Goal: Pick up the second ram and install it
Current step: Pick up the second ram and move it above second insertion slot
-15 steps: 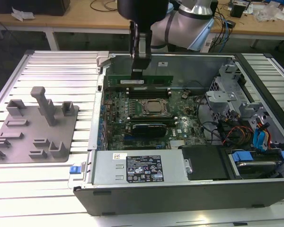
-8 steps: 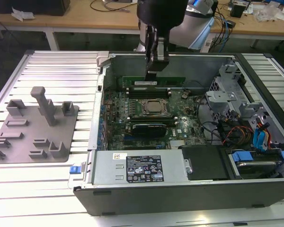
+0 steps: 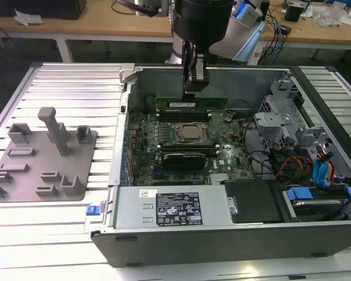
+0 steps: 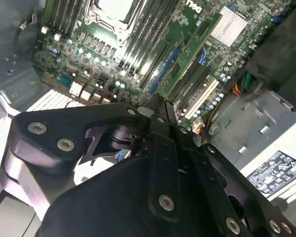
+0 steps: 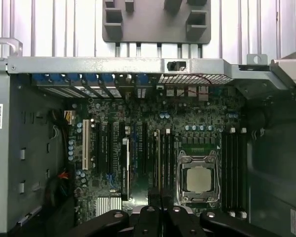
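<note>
Ribbed bench [image 3: 70, 88] carries an open computer case [image 3: 222, 249], where the pincer [image 3: 194, 91], narrow, grips the second ram [image 3: 216, 103] by its top edge, lengthwise along the slots [image 3: 184, 116] beside the processor [image 3: 190, 133].

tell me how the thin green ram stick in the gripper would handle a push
Probably stiff: the thin green ram stick juts straight out either side of the black gripper without sagging. Likely light, as a narrow pinch at its middle holds it level. Its thin bare board suggests it is fragile if bent.
</note>
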Available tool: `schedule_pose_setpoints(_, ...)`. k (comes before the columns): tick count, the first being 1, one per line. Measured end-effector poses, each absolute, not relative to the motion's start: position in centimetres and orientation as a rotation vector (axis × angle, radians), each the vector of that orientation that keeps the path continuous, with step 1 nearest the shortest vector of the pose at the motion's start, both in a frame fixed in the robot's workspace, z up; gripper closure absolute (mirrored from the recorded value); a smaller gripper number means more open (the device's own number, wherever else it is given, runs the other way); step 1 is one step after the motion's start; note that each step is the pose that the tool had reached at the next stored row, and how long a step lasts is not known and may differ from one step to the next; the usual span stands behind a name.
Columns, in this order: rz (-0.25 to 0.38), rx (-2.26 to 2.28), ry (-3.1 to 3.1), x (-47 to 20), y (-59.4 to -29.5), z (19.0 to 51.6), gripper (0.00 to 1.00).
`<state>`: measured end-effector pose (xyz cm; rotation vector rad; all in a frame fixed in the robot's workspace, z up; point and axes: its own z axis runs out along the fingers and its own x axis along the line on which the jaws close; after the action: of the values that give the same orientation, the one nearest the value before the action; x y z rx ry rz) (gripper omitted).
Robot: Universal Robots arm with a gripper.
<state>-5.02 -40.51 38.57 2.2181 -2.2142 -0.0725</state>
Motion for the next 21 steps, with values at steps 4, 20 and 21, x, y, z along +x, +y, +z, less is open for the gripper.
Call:
schedule_pose_setpoints(4, -0.072, 2.218, -2.214, -5.0, -40.3, 37.9, 0.91)
schedule_pose_setpoints(20, -0.082, 2.223, -2.218, -5.0, -40.0, 35.4, 0.91)
schedule_pose_setpoints(21, -0.083, 2.223, -2.219, -4.9, -40.0, 35.3, 0.91)
